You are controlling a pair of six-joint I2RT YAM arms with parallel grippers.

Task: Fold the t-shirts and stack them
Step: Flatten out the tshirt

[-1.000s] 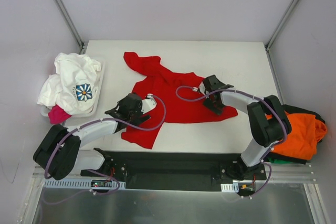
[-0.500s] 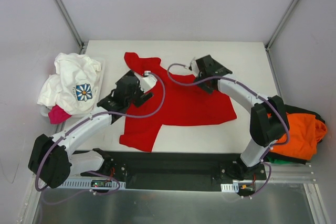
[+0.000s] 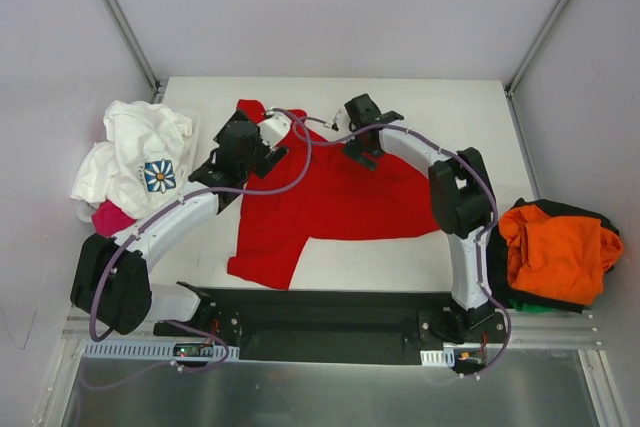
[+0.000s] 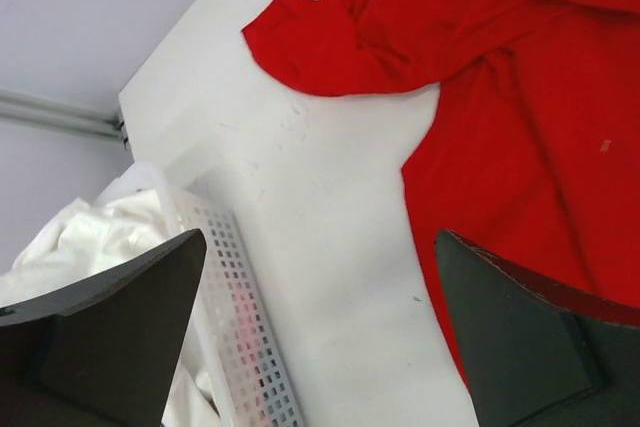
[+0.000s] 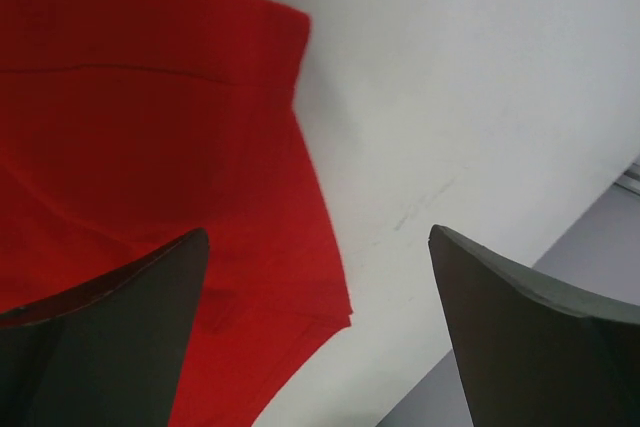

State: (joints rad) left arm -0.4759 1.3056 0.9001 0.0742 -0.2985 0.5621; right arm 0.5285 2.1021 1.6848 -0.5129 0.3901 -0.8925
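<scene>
The red t-shirt lies spread on the white table, one sleeve bunched at the far left. My left gripper is open and empty over the shirt's left edge. In the left wrist view its fingers straddle bare table, with the red shirt to the right. My right gripper is open and empty over the shirt's far edge. In the right wrist view the red cloth's corner lies between the fingers. The white flower-print t-shirt and a pink one sit at the left.
The white and pink shirts lie in a white perforated basket at the table's left edge. An orange shirt on dark and green cloth lies off the table's right side. Grey walls stand close behind the far edge.
Both grippers have moved from the near middle of the red shirt toward its far edge. The shirt still lies much as it did. The right arm's elbow has swung in, uncovering the orange shirt.
</scene>
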